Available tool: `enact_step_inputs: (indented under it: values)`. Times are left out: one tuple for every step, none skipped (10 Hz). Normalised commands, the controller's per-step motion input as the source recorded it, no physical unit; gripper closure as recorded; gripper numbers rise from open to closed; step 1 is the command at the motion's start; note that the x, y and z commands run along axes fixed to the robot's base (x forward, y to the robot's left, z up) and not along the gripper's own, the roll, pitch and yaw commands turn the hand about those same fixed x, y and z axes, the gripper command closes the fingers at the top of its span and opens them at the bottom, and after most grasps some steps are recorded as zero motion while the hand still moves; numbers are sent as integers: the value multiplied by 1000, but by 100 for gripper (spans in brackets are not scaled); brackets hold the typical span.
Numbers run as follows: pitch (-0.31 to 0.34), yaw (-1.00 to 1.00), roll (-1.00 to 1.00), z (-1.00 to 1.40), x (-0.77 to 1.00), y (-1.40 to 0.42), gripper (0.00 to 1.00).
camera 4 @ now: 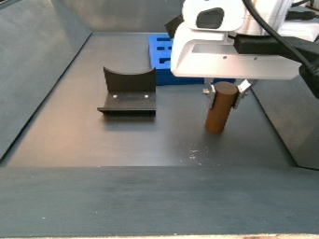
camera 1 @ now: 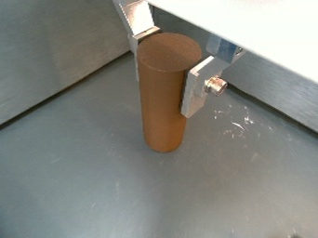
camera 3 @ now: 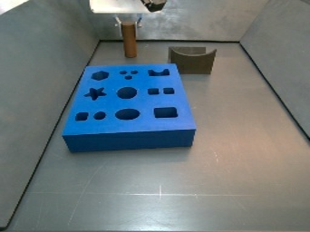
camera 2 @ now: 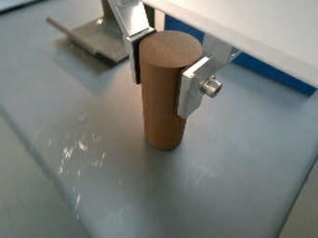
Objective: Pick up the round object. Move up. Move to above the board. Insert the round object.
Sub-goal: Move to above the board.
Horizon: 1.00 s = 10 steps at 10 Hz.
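The gripper [camera 3: 129,20] holds the round object [camera 3: 129,38] upright behind the board [camera 3: 130,104].

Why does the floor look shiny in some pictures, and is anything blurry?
In both wrist views the grey floor shows pale scuffed glare patches beside the peg; the hand grips the peg, whose finger is slightly soft. In a side view the board is evenly lit, with a faint sheen on the floor in front of it.

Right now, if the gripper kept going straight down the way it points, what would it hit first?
The gripper straddles the upright brown-orange cylinder peg, which seems to stand on the grey floor. Going down, its fingers would likely slide along the peg and meet that floor.
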Motion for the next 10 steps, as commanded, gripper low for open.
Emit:
enact_step_inputs:
  values:
    - [-155, -109, -152, 1000, -66, -207, 100]
    - [-83, -73, -140, 1000, -62, -193, 100]
    - [-22, -54, -132, 1000, -58, -185, 100]
    - [15, -26, -102, 1000, -56, -176, 100]
    - [22, -15, -83, 1000, -56, -173, 100]
    - [32, 1, -43, 1000, -56, -166, 100]
    - [35, 11, -14, 1000, -57, -162, 100]
    - [40, 17, 14, 1000, -57, -157, 100]
    - [46, 21, 41, 1000, -57, -153, 100]
    - [61, 27, 72, 1000, -56, -146, 100]
